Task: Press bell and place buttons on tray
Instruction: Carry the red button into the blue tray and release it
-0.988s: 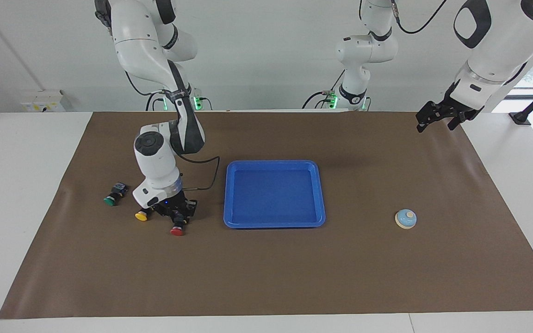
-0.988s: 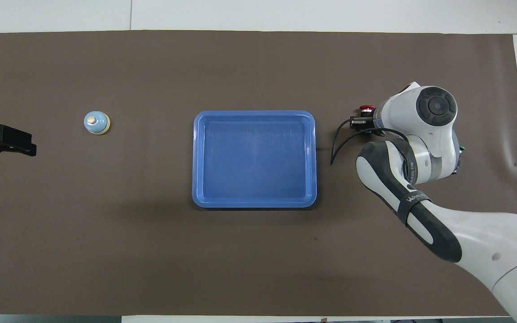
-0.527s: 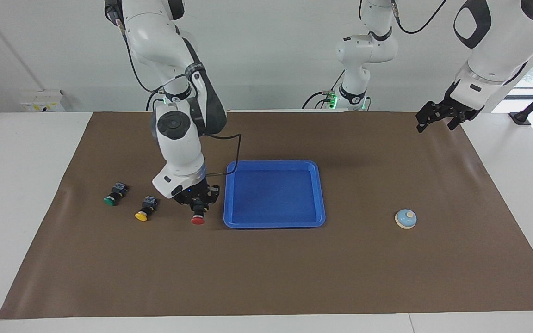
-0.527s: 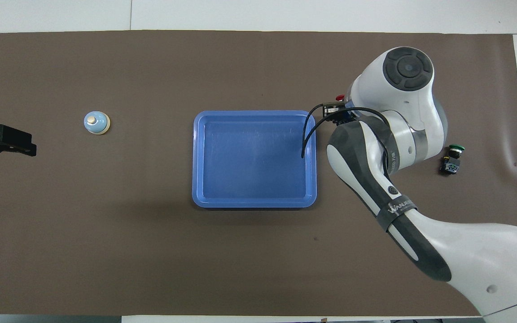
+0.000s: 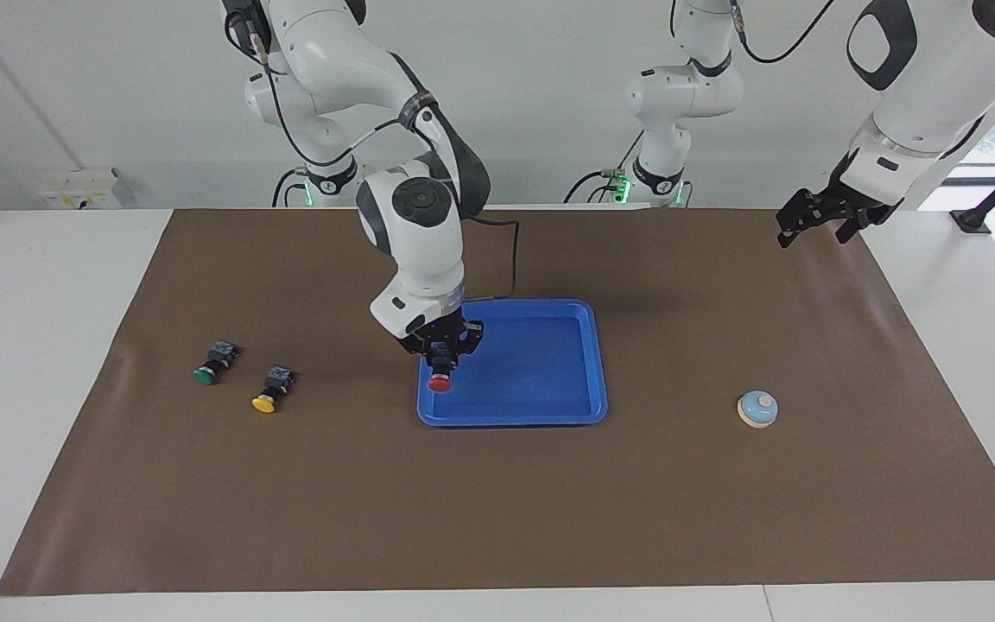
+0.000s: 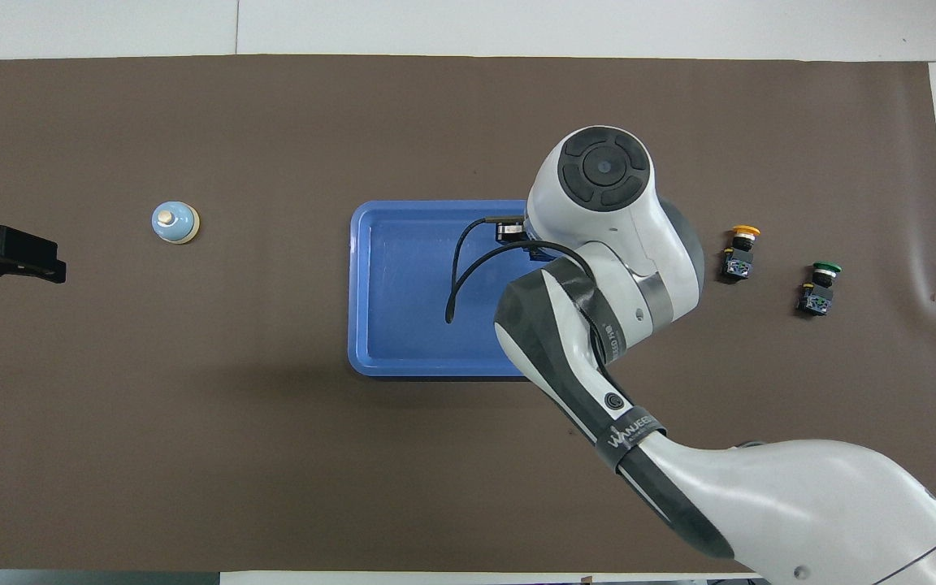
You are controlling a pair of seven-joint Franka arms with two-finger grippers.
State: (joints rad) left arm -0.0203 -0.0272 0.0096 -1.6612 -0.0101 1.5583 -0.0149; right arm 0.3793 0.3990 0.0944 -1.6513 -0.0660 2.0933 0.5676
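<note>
Right gripper [image 5: 440,361] clamped on the red button [image 5: 440,383], raised over the tray [image 5: 549,416] at the edge toward the right arm's end. Best carried a little more toward the tray's middle, lowered till the body rests, then released. Probably clear of the rim already. Yellow button [image 5: 266,400] and green button [image 5: 205,372] on the mat; bell [image 5: 757,408] toward the left arm's end. Left gripper [image 5: 817,216] waiting, fingers unreadable.
</note>
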